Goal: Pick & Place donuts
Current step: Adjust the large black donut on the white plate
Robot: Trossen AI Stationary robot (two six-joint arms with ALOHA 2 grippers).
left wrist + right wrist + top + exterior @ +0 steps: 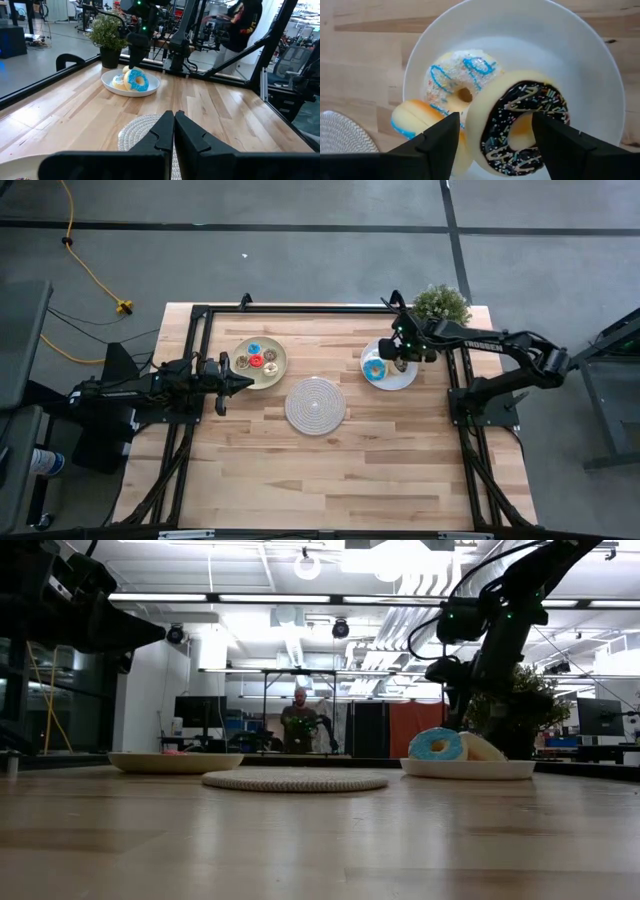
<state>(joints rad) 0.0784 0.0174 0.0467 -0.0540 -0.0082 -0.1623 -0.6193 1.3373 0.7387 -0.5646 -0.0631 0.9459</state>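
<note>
The right gripper (495,137) hangs over the white plate (402,378) at the right of centre in the high view, its fingers (437,145) spread and still closing on a chocolate donut (520,130), which stands tilted on edge between them. Directly behind it on the same plate lies a white donut with blue squiggles (462,82), and a blue-iced donut (374,368) leans on edge at the plate's left side; the three crowd together, leaving bare plate only toward the right rim.

The left gripper (173,125) waits at the left of the table, jaws pressed together and empty, its tip just beside the tan plate (281,366) in the upper-left part of the tabletop. That plate carries several more small donuts (257,360).

Between the two plates, lower in the high view, sits a round woven mat (316,405), bare on top. A potted plant (441,304) stands at the table's far right corner, close behind the right arm. The lower half of the tabletop lies open.
</note>
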